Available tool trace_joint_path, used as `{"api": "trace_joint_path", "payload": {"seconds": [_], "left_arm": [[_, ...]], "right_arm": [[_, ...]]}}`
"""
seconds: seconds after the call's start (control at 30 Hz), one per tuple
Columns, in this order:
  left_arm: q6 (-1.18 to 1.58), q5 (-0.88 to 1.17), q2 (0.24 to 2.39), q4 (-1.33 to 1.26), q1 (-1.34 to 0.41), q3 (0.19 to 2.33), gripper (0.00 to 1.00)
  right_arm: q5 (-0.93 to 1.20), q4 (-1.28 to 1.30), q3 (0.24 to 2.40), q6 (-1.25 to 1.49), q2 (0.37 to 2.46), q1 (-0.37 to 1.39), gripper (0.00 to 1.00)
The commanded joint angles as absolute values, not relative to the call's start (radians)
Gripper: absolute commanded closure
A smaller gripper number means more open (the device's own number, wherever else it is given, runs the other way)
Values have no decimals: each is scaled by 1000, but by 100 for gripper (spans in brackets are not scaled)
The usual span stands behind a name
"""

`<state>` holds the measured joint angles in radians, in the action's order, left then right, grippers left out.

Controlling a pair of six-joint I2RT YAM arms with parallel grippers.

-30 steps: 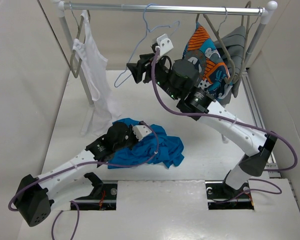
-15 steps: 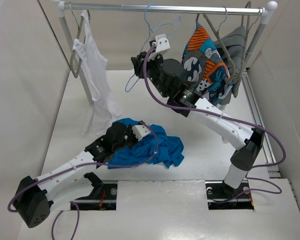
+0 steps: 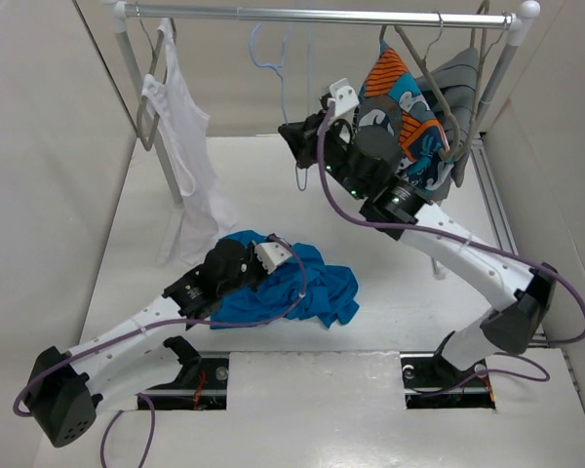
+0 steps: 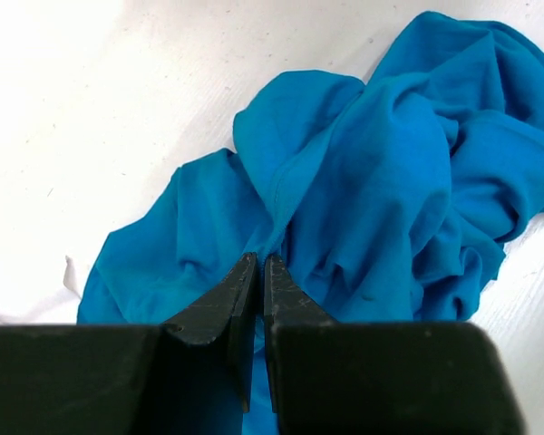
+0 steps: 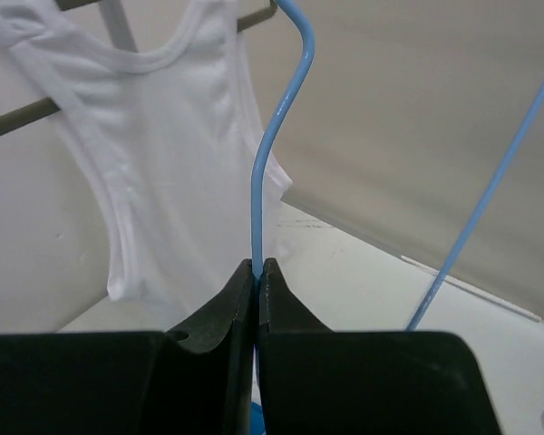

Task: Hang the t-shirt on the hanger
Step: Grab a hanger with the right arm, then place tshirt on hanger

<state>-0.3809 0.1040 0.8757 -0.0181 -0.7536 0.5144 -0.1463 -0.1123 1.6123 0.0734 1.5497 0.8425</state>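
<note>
The t-shirt (image 3: 322,288) lies crumpled on the table (image 3: 400,327), toward 6 o'clock in the top view. The left pincer (image 4: 258,265) is pressed together on a fold of it, likely ready to lift. At 12 o'clock, near the rail (image 3: 322,15), the right pincer (image 5: 257,265) pinches the hanger (image 5: 255,217) wire, probably taking it off the rail to bring it to the t-shirt.

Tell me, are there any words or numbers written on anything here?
None can be read. The t-shirt, tank top and hanger are plain. The patterned top shows only coloured shapes, no letters. Nothing else carries a label clear enough to read.
</note>
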Motion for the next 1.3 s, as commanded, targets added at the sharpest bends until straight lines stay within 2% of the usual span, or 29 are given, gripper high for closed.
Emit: {"api": "trace_joint_path", "payload": {"seconds": [0.0, 0.17, 0.23, 0.33, 0.53, 0.73, 0.87, 0.97, 1.1, 1.27], "left_arm": [[-354, 110, 842, -69, -759, 534, 100], [-342, 121, 770, -110, -759, 534, 100], [-321, 135, 733, -139, -759, 534, 100], [-292, 162, 721, -150, -759, 546, 100], [-219, 143, 846, -114, -759, 604, 100], [-178, 109, 958, -155, -759, 702, 100], [-178, 121, 1053, -127, -759, 765, 100], [-178, 78, 1097, -141, -759, 816, 100], [-221, 17, 1162, -173, -741, 868, 100], [-251, 53, 1235, -117, -718, 974, 100]], "right_arm": [[82, -155, 1562, 23, 1433, 798, 100], [277, 49, 1430, -72, 1275, 730, 100], [419, 61, 1300, -118, 1220, 703, 100], [521, 144, 1142, -162, 1109, 678, 100], [756, 241, 896, -137, 875, 669, 100], [779, 340, 714, 18, 558, 678, 100], [743, 495, 693, 66, 415, 678, 100], [695, 689, 703, 66, 367, 678, 100], [673, 813, 721, 103, 296, 678, 100], [638, 940, 773, 126, 259, 678, 100]]}}
